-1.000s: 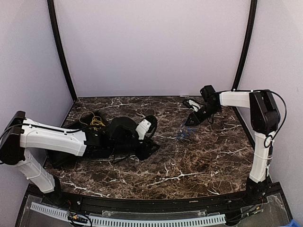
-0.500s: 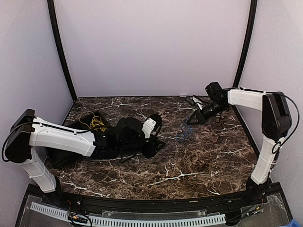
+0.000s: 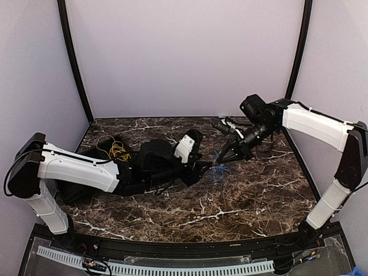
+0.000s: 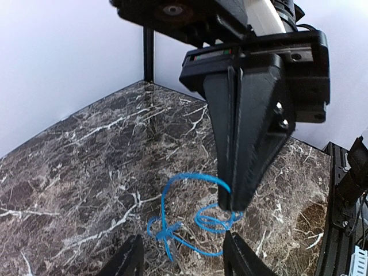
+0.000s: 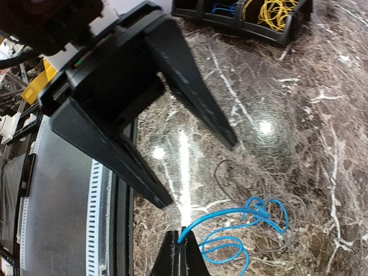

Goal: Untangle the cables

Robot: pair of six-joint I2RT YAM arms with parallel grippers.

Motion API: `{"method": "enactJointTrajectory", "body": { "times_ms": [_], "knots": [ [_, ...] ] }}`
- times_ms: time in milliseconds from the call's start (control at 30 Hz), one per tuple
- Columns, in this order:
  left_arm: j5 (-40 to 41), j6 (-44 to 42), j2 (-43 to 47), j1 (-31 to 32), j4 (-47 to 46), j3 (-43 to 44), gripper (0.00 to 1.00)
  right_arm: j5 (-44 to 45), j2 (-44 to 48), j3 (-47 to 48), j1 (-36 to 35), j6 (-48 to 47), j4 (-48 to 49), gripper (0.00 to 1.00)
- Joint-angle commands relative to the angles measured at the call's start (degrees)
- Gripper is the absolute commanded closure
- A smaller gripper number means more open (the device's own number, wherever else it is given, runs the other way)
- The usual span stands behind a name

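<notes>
A thin blue cable (image 3: 219,171) hangs in loose loops with a small knot above the marble table (image 3: 253,195), its grey shadow on the table below. My right gripper (image 3: 221,160) is shut on one end of the blue cable (image 5: 253,210), tips (image 5: 181,256) well above the table. My left gripper (image 3: 206,168) is open just left of it, its fingers (image 4: 129,259) straddling the cable's knot (image 4: 163,232) from the near side, not touching. In the left wrist view the right gripper (image 4: 230,202) holds the cable up in the air. Yellow cables (image 3: 117,150) lie far left.
A black tray (image 3: 86,154) at the table's left back holds the yellow cables (image 5: 275,11) and some more blue ones (image 5: 221,8); my left arm lies in front of it. Grey walls and black posts close in the table's back and sides.
My right gripper swung left and up from the back right with the blue cable. My left arm reached further right, bringing its open gripper up to the same cable.
</notes>
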State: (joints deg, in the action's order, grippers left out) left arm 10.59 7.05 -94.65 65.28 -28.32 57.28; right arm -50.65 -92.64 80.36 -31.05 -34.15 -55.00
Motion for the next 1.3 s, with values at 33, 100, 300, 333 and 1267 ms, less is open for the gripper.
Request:
{"method": "enactJointTrajectory", "body": {
  "times_ms": [33, 100, 300, 333, 1267],
  "knots": [
    [2.3, -6.5, -3.7, 0.6, -9.9, 1.5, 0.5, -4.4, 2.0, 2.0, -2.6, -5.2, -6.2, 1.0],
    [2.5, -6.5, -5.8, 0.6, -12.2, 1.4, 0.51, -6.7, 2.0, 3.3, -2.7, -6.8, -8.1, 1.0],
    [3.8, -3.1, -18.5, 0.6, -32.6, -0.3, 0.66, -13.8, 0.3, 10.1, -2.7, -12.8, -15.9, 1.0],
    [4.7, -3.1, -20.3, 0.6, -34.6, 0.4, 0.71, -14.4, -0.2, 11.8, -2.8, -13.9, -17.6, 1.0],
    [10.6, 2.7, -7.1, -3.0, -33.6, -14.0, 0.59, -10.5, 8.0, 19.8, 0.4, -6.9, -13.8, 1.0]
  ]
}}
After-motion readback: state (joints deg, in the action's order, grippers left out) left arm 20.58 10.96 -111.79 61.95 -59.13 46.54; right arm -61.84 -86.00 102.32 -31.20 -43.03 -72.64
